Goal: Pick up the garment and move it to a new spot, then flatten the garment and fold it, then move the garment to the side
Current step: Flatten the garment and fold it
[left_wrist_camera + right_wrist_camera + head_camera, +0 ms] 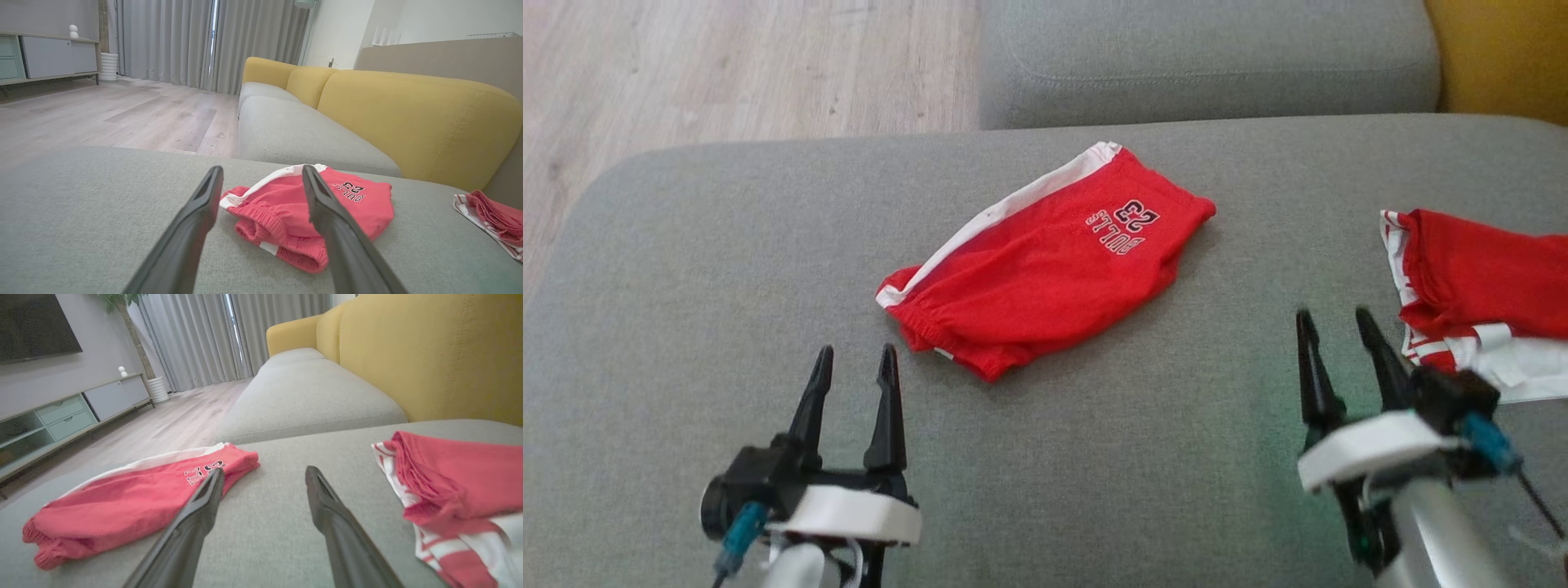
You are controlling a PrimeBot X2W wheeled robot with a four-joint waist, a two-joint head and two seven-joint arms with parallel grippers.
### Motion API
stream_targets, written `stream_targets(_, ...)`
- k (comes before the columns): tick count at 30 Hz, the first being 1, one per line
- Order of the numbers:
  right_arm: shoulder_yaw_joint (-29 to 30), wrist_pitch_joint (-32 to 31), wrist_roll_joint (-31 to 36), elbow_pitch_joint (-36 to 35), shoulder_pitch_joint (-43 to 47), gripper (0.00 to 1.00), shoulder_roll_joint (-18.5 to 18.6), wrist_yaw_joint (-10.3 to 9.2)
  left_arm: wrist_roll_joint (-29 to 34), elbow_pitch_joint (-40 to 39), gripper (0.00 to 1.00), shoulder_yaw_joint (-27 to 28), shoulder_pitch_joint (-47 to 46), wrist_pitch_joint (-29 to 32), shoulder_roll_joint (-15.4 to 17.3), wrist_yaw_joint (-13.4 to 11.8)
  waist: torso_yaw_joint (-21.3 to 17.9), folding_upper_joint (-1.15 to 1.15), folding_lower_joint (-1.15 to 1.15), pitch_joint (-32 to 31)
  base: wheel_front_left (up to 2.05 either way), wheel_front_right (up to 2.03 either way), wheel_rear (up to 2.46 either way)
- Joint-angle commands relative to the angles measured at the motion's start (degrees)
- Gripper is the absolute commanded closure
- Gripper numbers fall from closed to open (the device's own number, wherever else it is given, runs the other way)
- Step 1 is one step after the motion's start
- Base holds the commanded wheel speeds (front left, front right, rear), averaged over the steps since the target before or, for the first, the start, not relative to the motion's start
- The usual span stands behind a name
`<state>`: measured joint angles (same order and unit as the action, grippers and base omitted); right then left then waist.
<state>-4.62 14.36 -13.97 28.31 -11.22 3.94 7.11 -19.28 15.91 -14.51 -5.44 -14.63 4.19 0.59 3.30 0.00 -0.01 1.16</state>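
the red shorts lie on the grey sofa seat, ahead of both claws and between them, touching neither. their long axis runs on a slant: the gathered elastic end sits nearest, just ahead and to the right of the left claw; the printed end points away, well ahead and left of the right claw. a white stripe edges the far long side. both claws are released, grasping nothing. bare seat fabric lies between them and the shorts. a second red and white garment lies just right of the right claw.
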Motion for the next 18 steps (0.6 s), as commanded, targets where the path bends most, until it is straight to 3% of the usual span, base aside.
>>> stream_targets(1, -0.46, 0.62, 0.67, -2.87, -0.22, 0.00, -0.73, 0.37, 0.61, -2.12, 0.00, 2.91, -0.62, -0.37, -0.23, 0.42, -0.04, 0.00, 0.01, -0.29, 0.00, 0.00, 0.00)
stream_targets(9, 0.66, -0.38, -0.16, -6.43, 2.22, 0.00, -1.03, 0.37, 1.73, -2.72, 0.00, 4.12, 0.46, -0.37, -1.00, 1.29, 0.85, 0.00, 0.01, 0.65, 0.00, 0.00, 0.00)
stream_targets(18, 0.87, -3.57, -1.79, -7.82, -1.92, 0.00, -1.05, 0.37, 2.43, -2.56, 0.00, 3.15, -1.99, -0.37, -1.27, 2.40, 3.73, 0.00, 0.01, 5.31, 0.00, 0.00, 0.00)
